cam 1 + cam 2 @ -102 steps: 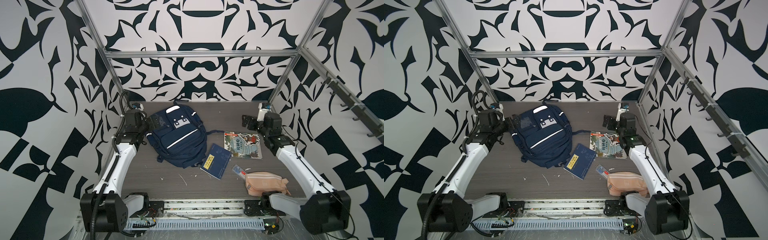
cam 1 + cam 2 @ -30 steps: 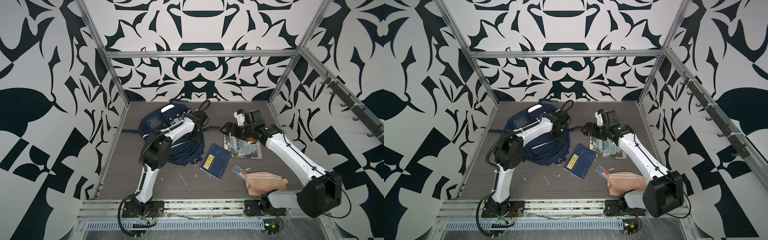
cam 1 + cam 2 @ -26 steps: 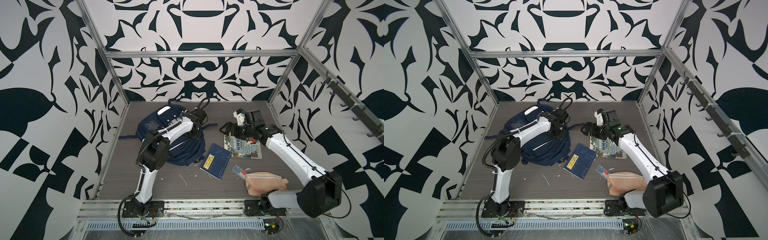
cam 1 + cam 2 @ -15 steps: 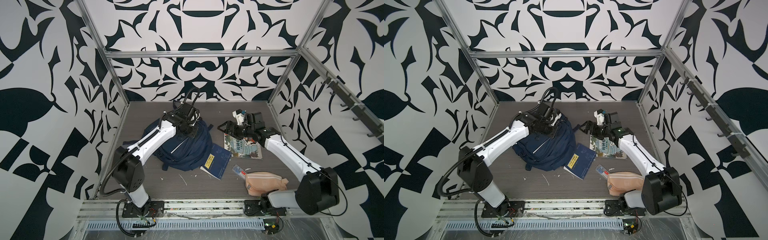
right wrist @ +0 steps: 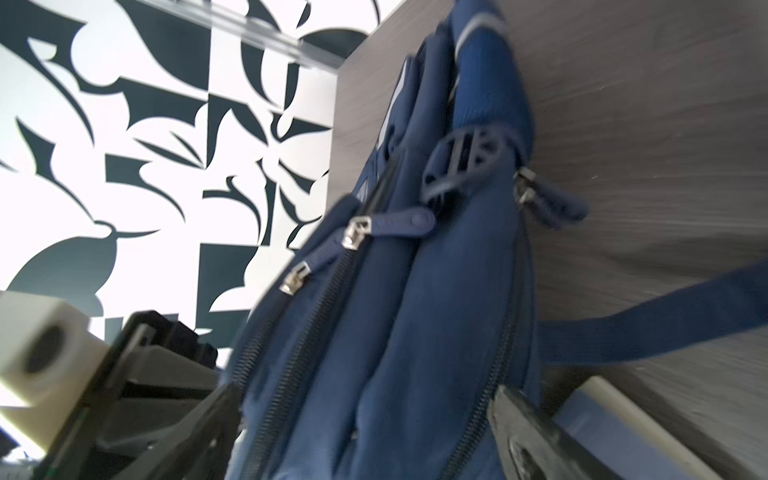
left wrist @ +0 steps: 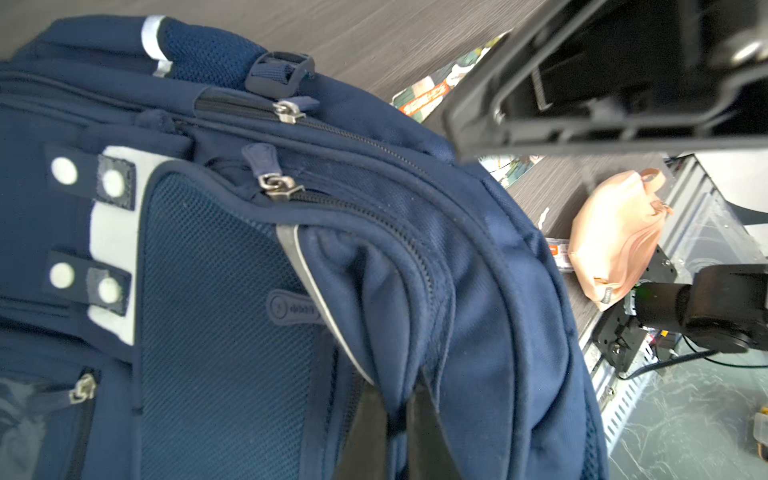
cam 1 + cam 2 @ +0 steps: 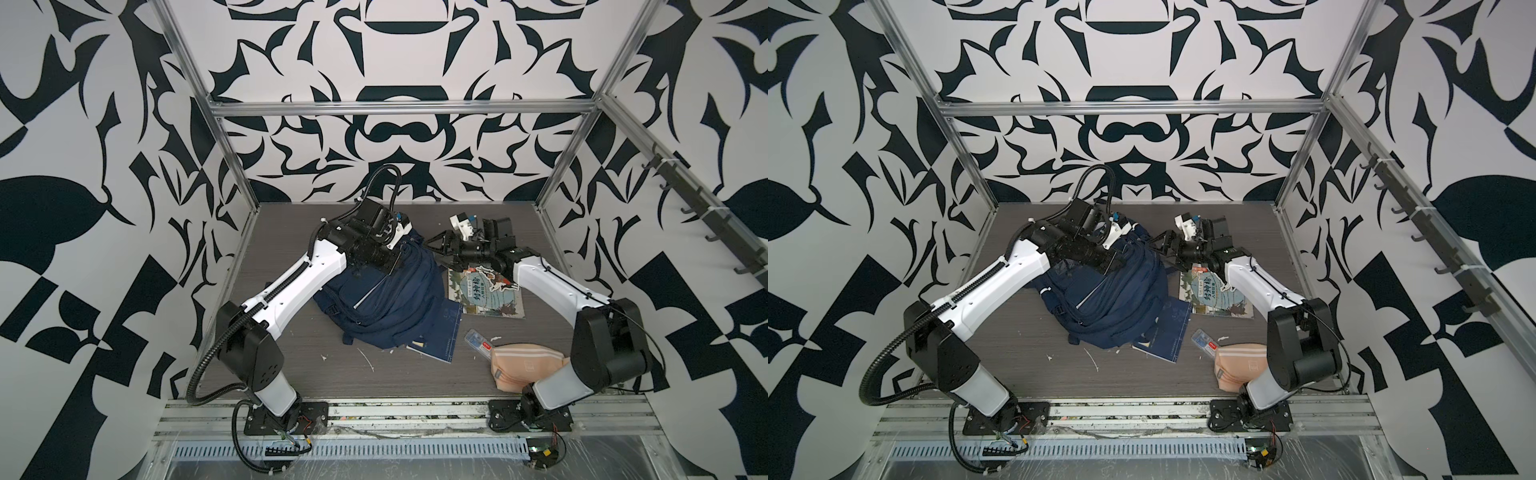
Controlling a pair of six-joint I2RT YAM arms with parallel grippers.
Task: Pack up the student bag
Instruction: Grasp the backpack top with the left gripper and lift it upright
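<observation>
At mid-worktop [image 7: 291,365]: holding the student bag [image 7: 386,299] by its front.
Dragged over from the back-left corner, raised off flat, now slumped across the blue notebook [image 7: 436,336]. Pinching a fold of navy fabric in the left pincer [image 6: 401,415]; bringing the right pincer [image 7: 439,252], spread wide, in astride the side edge. Apparently zipped, nothing packed; opening looks next.

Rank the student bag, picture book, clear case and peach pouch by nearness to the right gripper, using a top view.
1. student bag: at the open right gripper, toward the table's middle.
2. picture book: just below the gripper in the view.
3. clear case: nearer the front edge.
4. peach pouch: farthest, front right by the arm's base.
</observation>
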